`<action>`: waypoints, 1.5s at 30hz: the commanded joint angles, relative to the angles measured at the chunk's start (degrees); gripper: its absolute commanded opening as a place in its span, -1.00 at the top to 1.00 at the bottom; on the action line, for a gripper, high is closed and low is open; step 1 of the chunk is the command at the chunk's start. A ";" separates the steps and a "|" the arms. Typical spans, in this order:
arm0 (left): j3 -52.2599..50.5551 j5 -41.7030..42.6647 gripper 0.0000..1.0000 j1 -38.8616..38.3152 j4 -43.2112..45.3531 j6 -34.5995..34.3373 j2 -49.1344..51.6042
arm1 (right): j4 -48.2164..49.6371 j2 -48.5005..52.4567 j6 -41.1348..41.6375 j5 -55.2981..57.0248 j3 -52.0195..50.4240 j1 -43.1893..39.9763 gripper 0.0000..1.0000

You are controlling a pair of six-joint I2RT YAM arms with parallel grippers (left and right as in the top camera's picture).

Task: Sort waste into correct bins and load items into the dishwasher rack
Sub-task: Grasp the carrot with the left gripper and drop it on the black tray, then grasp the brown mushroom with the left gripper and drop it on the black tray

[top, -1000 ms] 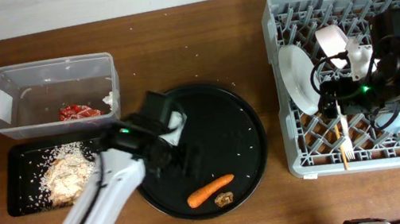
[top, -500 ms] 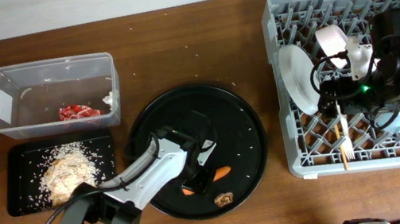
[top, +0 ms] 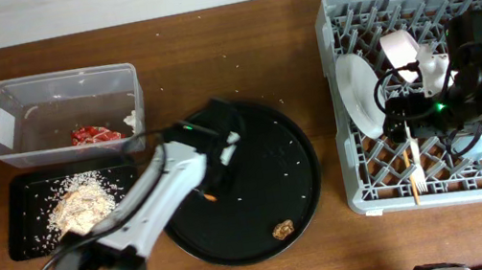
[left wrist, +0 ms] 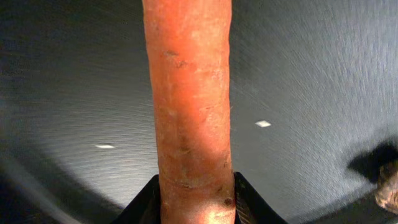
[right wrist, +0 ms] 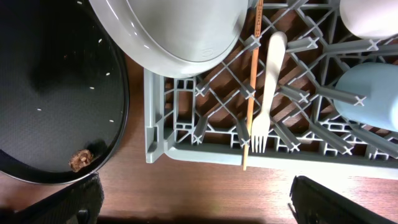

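The left gripper (left wrist: pixel 196 202) held the carrot (left wrist: pixel 193 106) clamped between its fingers above the left part of the round tray (top: pixel 275 164). The carrot ran lengthwise through the wrist view, with a few stray grains on the black surface below. A brown lump (top: pixel 282 230) lay alone near the tray's edge closest to the robot. Well to the left, the tub (top: pixel 58 81) held a red wrapper (top: pixel 93 134) and white paper (top: pixel 132 121) toward its right end. Just beside the tub, the black tray (top: pixel 22 194) carried the rice (top: pixel 77 204). On the other side of the table the right gripper (right wrist: pixel 196 208) hung over the near left corner of the rack (top: pixel 367 194), its fingers wide apart and holding nothing. In the rack a plate (top: pixel 358 92) stood on edge, a fork (right wrist: pixel 266 93) lay just beside the chopsticks (right wrist: pixel 252 81) across the lattice, and a blue cup (right wrist: pixel 376 93) sat to their right.
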 commanded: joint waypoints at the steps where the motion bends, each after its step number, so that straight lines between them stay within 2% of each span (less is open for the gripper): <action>1: 1.57 -1.20 0.99 12.55 -1.16 -1.70 -10.62 | 0.04 0.20 0.26 -0.50 0.02 -0.39 -0.97; 3: 1.57 -1.16 0.99 26.49 -1.18 -5.81 -14.82 | 0.02 0.20 0.26 -0.50 0.02 -0.39 -0.97; 4: 1.57 -1.14 0.99 30.75 -1.22 -7.54 -15.02 | 0.04 0.20 0.26 -0.50 0.02 -0.39 -0.97; 5: 1.44 -0.85 0.99 38.73 -1.16 -10.08 -14.78 | 0.02 0.20 0.26 -0.50 0.02 -0.39 -0.98; 8: 0.66 -0.72 0.99 51.56 -0.92 -16.65 -13.09 | 0.13 0.20 0.26 -0.52 0.02 -0.39 -0.97; 10: -0.72 -0.70 0.99 56.89 0.26 -19.93 -10.88 | 0.17 0.20 0.26 -0.52 0.02 -0.39 -0.97; 14: -1.03 0.35 0.98 57.44 -0.39 -20.52 -4.44 | 0.17 0.20 0.26 -0.50 0.02 -0.39 -0.98; 16: -2.32 0.76 0.72 57.44 0.17 -20.74 -1.03 | 0.20 0.20 0.26 -0.50 0.02 -0.39 -0.97; 17: -3.34 0.72 0.66 57.44 1.31 -20.72 0.17 | 0.17 0.20 0.26 -0.50 0.02 -0.39 -0.97; 20: -5.79 0.70 0.64 57.44 2.97 -20.70 1.62 | 0.17 0.20 0.26 -0.50 0.02 -0.39 -0.97; 22: -5.79 0.76 0.27 57.44 2.99 -20.70 1.62 | 0.15 0.20 0.26 -0.50 0.02 -0.39 -0.97; 24: -4.98 0.81 -0.02 57.42 1.57 -20.70 1.53 | 0.15 0.20 0.26 -0.50 0.02 -0.39 -0.97; 27: -0.22 1.86 -0.13 57.09 -3.17 -20.68 -2.25 | 0.17 0.20 0.26 -0.50 0.02 -0.39 -0.97; 29: 1.31 7.06 -0.16 53.27 -4.09 -18.21 -9.22 | 0.20 0.20 0.26 -0.50 0.02 -0.39 -0.97; 32: 1.25 15.34 -0.31 34.86 -3.91 -12.02 -14.64 | 0.17 0.20 0.26 -0.52 0.02 -0.39 -0.97; 33: 0.83 15.43 -0.51 25.70 -3.89 -12.02 -13.88 | 0.17 0.20 0.26 -0.52 0.02 -0.39 -0.97; 35: 0.74 15.41 -0.56 15.26 -3.54 -11.72 -11.87 | 0.15 0.20 0.28 -0.52 0.02 -0.39 -0.98; 36: 0.74 15.39 -0.57 5.84 -2.99 -8.66 -8.83 | 0.15 0.20 0.28 -0.55 0.02 -0.39 -0.97; 38: 0.74 15.41 -0.62 -4.52 -2.69 -3.04 -2.45 | 0.13 0.20 0.28 -0.55 0.02 -0.39 -0.97; 42: 0.74 15.41 -0.62 -13.31 -0.44 -3.04 6.51 | -0.04 0.20 0.28 -0.55 0.02 -0.39 -0.97; 45: 0.72 15.43 -0.62 -15.58 0.87 -3.04 8.72 | -0.07 0.20 0.28 -0.55 0.02 -0.39 -0.97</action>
